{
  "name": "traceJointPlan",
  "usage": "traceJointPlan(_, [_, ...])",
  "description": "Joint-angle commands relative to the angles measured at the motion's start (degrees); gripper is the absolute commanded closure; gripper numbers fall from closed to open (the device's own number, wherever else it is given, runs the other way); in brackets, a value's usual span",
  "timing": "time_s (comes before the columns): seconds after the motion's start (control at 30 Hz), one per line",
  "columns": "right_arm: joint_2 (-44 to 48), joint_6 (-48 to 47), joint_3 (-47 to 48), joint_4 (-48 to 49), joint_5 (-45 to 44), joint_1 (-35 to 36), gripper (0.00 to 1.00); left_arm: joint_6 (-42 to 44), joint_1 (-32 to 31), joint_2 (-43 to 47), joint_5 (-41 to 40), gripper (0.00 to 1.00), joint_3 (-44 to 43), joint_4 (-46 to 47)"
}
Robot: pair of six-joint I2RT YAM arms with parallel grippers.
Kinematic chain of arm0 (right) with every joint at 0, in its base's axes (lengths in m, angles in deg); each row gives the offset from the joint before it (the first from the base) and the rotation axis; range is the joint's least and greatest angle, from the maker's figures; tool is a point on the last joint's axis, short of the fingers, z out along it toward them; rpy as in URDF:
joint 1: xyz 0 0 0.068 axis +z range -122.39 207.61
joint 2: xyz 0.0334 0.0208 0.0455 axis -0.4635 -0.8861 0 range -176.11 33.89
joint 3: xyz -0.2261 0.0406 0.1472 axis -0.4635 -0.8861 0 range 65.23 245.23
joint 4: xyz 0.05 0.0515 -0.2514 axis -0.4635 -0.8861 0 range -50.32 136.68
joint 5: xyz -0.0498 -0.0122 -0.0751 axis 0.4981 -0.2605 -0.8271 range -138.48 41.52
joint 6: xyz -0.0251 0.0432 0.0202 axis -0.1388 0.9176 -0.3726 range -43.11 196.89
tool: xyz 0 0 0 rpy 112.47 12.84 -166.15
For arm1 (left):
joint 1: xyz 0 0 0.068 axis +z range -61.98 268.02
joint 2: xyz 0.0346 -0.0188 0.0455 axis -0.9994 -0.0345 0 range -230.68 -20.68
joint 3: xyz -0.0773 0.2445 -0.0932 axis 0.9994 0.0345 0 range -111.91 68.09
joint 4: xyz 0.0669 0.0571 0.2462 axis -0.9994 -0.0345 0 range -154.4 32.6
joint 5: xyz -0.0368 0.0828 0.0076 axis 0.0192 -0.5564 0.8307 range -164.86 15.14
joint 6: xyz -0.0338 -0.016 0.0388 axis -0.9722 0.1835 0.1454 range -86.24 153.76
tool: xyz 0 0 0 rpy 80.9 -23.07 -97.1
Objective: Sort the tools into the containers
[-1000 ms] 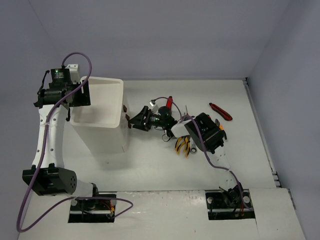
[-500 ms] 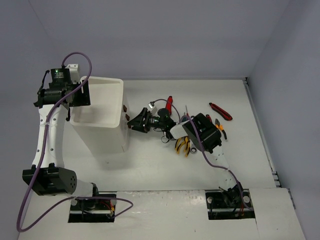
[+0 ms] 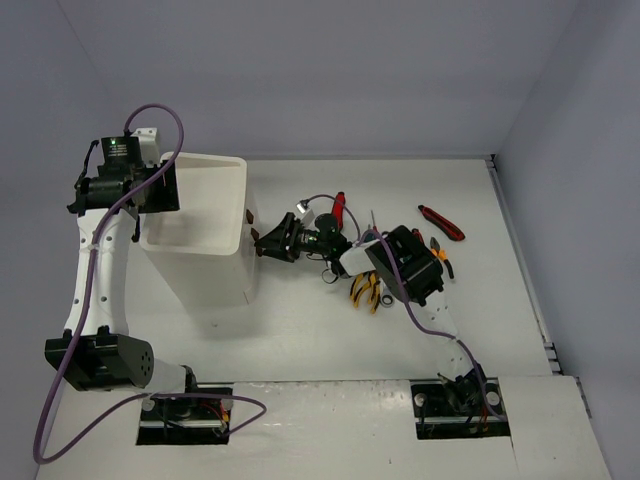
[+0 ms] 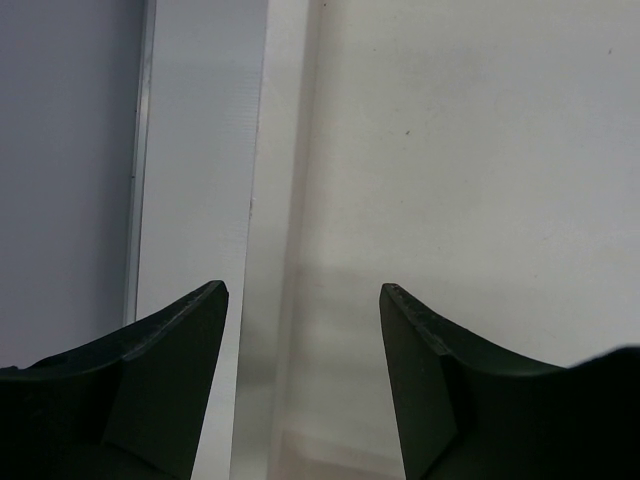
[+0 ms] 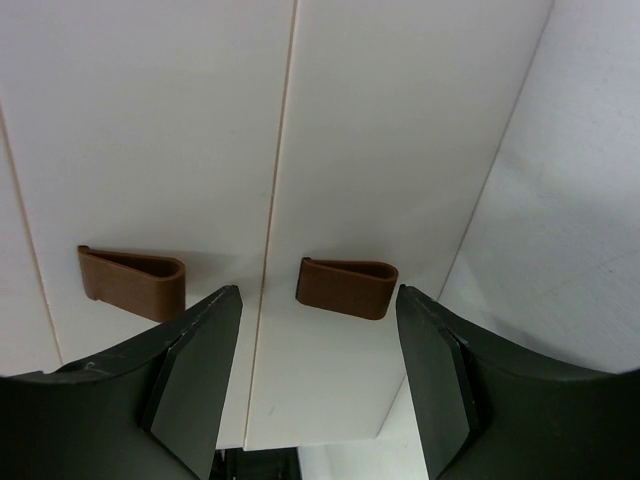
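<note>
Top: white drawer box (image 3: 200, 235) left of centre; pliers (image 3: 365, 290) on table to its right | Left wrist: left gripper (image 4: 303, 300) spread, empty | Right wrist: right gripper (image 5: 318, 292) wide, facing brown handle (image 5: 346, 287), apart; judged rigid, light; pinch that tab.

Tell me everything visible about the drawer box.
The box is tall, white, plastic-looking, upright at the table's left, with a shallow open tray on top. Its right-facing front has drawers with small brown handles; two show in the right wrist view. The open right gripper hovers before one handle, not gripping it.
</note>
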Motion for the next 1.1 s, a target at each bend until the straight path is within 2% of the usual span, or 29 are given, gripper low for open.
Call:
traceJointPlan(0.0, [1.26,-0.42,4.11,4.42,2.25,0.77,0.40,0.19,-0.03,0.74,1.11,0.44,-0.40,1.62])
traceJointPlan(0.3, [0.35,0.68,4.17,5.57,2.85,1.11,0.42,0.10,-0.04,0.44,2.06,0.47,-0.40,1.71])
traceJointPlan(0.5, [0.47,-0.36,3.45,4.58,1.59,1.11,0.54,0.10,-0.20,0.44,2.14,0.51,-0.40,1.71])
traceJointPlan(0.7, [1.14,-3.34,2.61,0.10,-0.28,1.02,0.32,-0.01,-0.23,0.35,2.08,0.51,-0.51,1.69])
traceJointPlan(0.97, [0.15,-2.64,4.39,1.45,1.30,1.19,0.31,-0.30,-0.38,0.16,2.63,0.52,-0.44,1.69])
traceJointPlan(1.07, [-0.90,1.17,4.80,7.01,2.77,1.19,0.32,-0.52,-0.38,0.09,3.22,0.55,-0.30,1.71])
